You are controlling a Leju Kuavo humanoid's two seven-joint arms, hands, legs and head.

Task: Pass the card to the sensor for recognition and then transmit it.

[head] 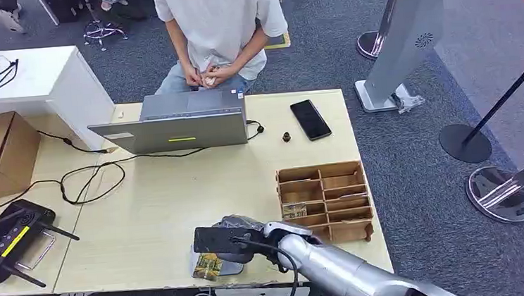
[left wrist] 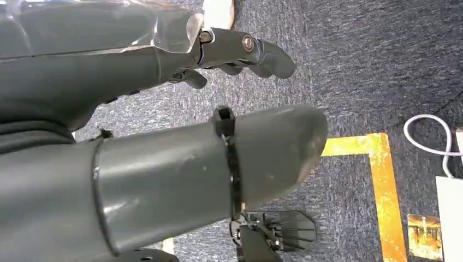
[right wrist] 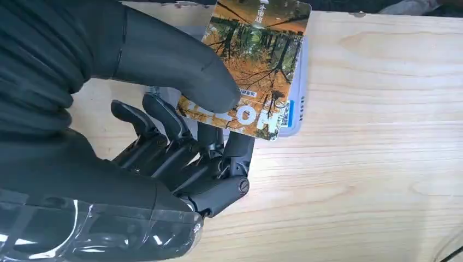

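The right robot hand [right wrist: 180,142] pinches the card [right wrist: 254,65] between thumb and fingers, holding it flat just over the sensor [right wrist: 297,82], a pale grey slab at the near edge of the surface [right wrist: 371,164]. Judged purpose: the flat pose puts the card face within reading range. The card is thin, rectangular and glossy, printed with an autumn woodland scene. The surface is light, grained wood. A slotted wooden rack [head: 325,201] stands just beside the hand, with a card in one compartment. The left robot hand [left wrist: 240,60] hangs over grey carpet, fingers open and extended, holding nothing. A person [head: 218,24] sits behind the laptop [head: 183,122], the likely recipient.
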